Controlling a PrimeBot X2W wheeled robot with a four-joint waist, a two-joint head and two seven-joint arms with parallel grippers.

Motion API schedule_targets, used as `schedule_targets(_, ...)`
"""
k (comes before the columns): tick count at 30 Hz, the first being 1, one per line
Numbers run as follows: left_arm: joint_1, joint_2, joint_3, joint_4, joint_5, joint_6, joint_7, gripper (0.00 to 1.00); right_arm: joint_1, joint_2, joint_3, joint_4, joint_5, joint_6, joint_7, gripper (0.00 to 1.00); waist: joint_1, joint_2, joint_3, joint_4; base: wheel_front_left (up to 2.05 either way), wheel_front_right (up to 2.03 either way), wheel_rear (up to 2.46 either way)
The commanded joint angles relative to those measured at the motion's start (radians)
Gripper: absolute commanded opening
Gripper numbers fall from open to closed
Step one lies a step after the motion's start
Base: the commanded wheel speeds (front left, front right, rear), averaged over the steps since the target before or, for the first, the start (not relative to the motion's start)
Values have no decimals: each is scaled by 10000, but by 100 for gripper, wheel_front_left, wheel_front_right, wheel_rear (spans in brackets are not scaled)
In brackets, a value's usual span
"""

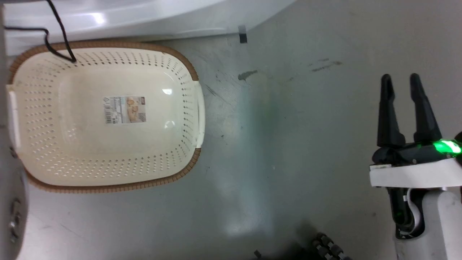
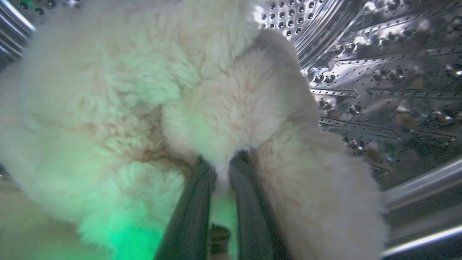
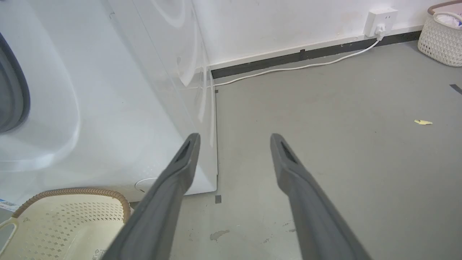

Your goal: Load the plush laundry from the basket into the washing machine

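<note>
The cream basket [image 1: 173,108] sits on the floor with its bottom bare except for a label sticker [image 1: 125,109]; its corner [image 3: 72,216] is in the right wrist view too. Behind it stands the white washing machine [image 1: 126,18], whose front [image 3: 108,90] and grey door seal [image 3: 11,90] I see from the right wrist. Inside the steel drum [image 2: 379,72] lies the fluffy cream plush laundry [image 2: 126,90]. My left gripper [image 2: 223,162] is shut on a fold of it. My right gripper [image 1: 400,77] hangs open over bare floor, its fingers wide apart [image 3: 235,138].
A black cable [image 1: 59,36] hangs across the basket's far rim. A white cord [image 3: 296,66] runs along the wall to a socket [image 3: 379,20]. A white woven basket [image 3: 440,36] stands in the far corner. A yellow scrap [image 3: 423,122] lies on the grey floor.
</note>
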Motion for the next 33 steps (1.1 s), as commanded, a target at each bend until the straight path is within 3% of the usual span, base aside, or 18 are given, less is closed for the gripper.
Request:
schedule_targets(1,-362,47,26,130,18,102,19,0,-177,7,65,-67,59,8,-42,100,-2,0,113,-108,0,0,0)
schedule_targets(8,-817,18,-383,1284,218,4,265,0,-278,7,58,-97,112,8,-42,100,-2,0,216,-119,0,0,0)
schedule_targets(9,-819,-36,-418,1430,189,-39,298,68,-285,7,54,-89,93,8,-42,100,-2,0,203,-99,0,0,0)
schedule_targets(10,-846,-64,-435,1512,181,-16,222,100,-295,7,47,-80,77,8,-42,100,-2,0,191,-81,0,0,0)
schedule_targets(15,-803,-228,-614,1827,179,-8,-448,100,-338,7,-73,-100,-76,8,-42,100,-2,0,-63,102,0,0,0)
schedule_targets(16,-292,-401,-541,2229,-126,-70,-1358,100,-183,7,-225,-88,-356,8,-42,100,-2,0,-822,402,0,0,0)
schedule_targets(25,1543,-1049,-330,2412,-947,-448,-3302,100,639,7,-409,58,-987,8,-42,100,-2,0,-2991,1347,0,0,0)
schedule_targets(27,2718,-1398,-521,1817,-1038,-569,-3543,100,1098,7,-516,83,-1196,8,-42,100,-2,0,-3908,1846,0,0,0)
schedule_targets(33,5372,-1571,-557,-162,-1185,-604,-3579,100,1673,7,-334,174,-1358,8,-42,100,-2,0,-5226,2296,0,0,0)
